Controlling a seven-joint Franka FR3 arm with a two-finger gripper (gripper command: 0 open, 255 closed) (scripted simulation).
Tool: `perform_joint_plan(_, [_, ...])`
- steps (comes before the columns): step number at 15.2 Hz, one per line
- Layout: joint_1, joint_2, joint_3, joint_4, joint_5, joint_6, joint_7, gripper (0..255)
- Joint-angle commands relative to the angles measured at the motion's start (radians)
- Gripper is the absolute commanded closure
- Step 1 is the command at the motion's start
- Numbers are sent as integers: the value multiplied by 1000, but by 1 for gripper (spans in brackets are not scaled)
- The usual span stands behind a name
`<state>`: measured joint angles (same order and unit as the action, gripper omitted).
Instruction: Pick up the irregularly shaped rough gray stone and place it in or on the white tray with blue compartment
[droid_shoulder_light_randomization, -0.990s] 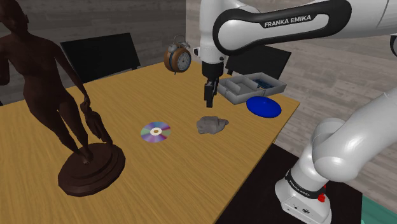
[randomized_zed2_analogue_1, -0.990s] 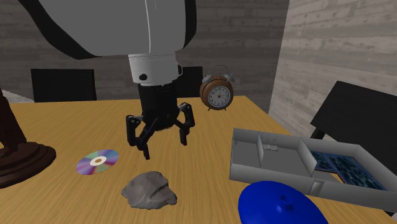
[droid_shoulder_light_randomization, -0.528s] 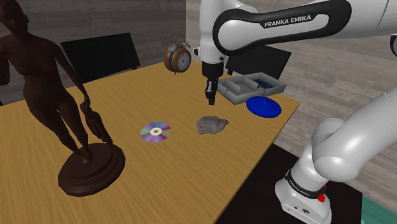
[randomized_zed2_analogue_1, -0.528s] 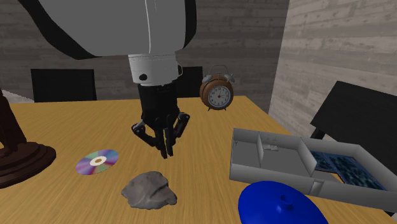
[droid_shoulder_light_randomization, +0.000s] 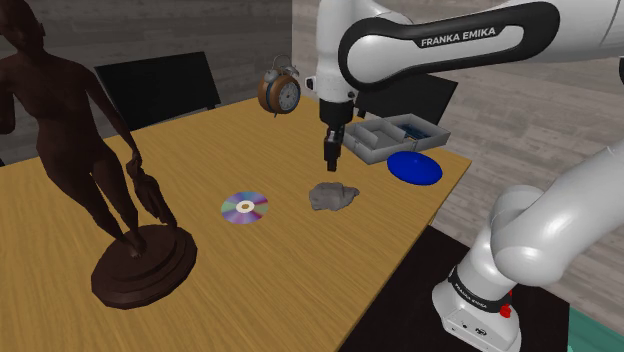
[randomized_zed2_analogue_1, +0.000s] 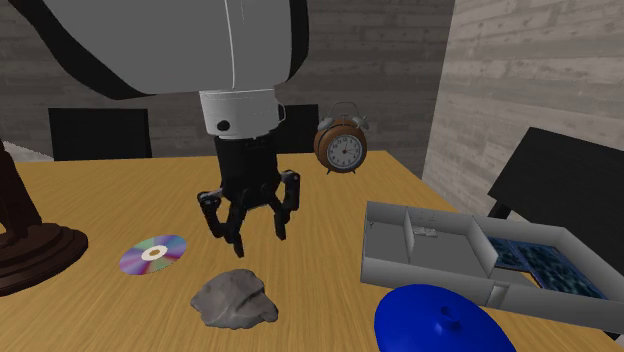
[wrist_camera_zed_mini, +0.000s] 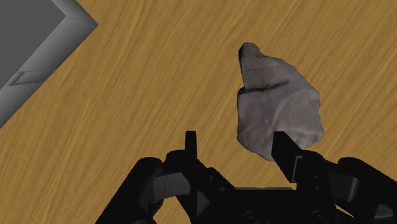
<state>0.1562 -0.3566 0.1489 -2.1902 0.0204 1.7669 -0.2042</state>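
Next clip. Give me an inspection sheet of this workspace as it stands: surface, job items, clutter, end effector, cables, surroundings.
Surface: wooden table.
Job's things: grey stone lying on the table; grey tray with a blue compartment, stone not in it.
Clutter: CD, alarm clock, dark statue, blue plate beside the tray.
End effector: open, above the stone and off-centre to it, not touching.
Cables: nothing seen.
Surroundings: black chair behind the table; grey plank wall.
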Motion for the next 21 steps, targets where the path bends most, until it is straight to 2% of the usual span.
perform_joint_plan(1, [19,-76,2,-92,8,51,-41,0])
perform_joint_plan(6, [96,-320,-1,-374,34,195,-168,0])
perform_joint_plan(14, [96,-286,5,-454,36,309,-167,0])
perform_joint_plan(21, [96,-285,5,-454,36,309,-167,0])
